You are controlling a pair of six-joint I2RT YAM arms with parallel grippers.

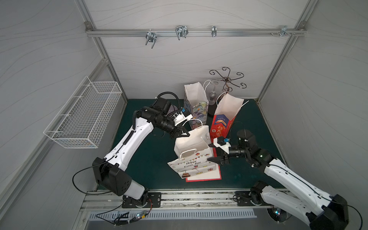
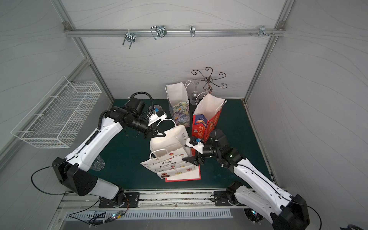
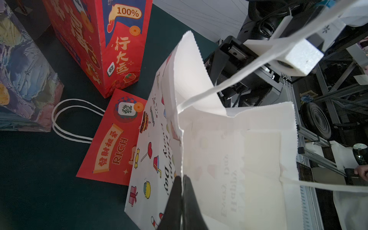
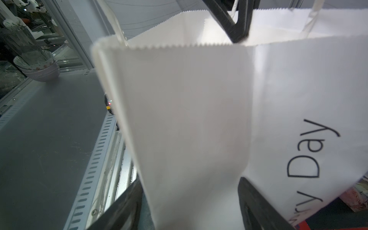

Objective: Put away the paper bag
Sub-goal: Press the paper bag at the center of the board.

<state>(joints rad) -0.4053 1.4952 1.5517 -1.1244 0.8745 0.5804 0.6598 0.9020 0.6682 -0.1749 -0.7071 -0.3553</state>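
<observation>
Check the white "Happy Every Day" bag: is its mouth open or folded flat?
Open. The white bag stands with its mouth spread, and its empty inside shows in the left wrist view.

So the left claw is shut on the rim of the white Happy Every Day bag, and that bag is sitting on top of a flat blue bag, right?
Not quite: the flat bag under it is red, as the left wrist view shows. The rest holds: the left claw is shut on the rim of the white Happy Every Day bag.

White party-print paper bag [image 1: 192, 166]; red bag [image 1: 223, 125]; green mat [image 1: 151, 171].
</observation>
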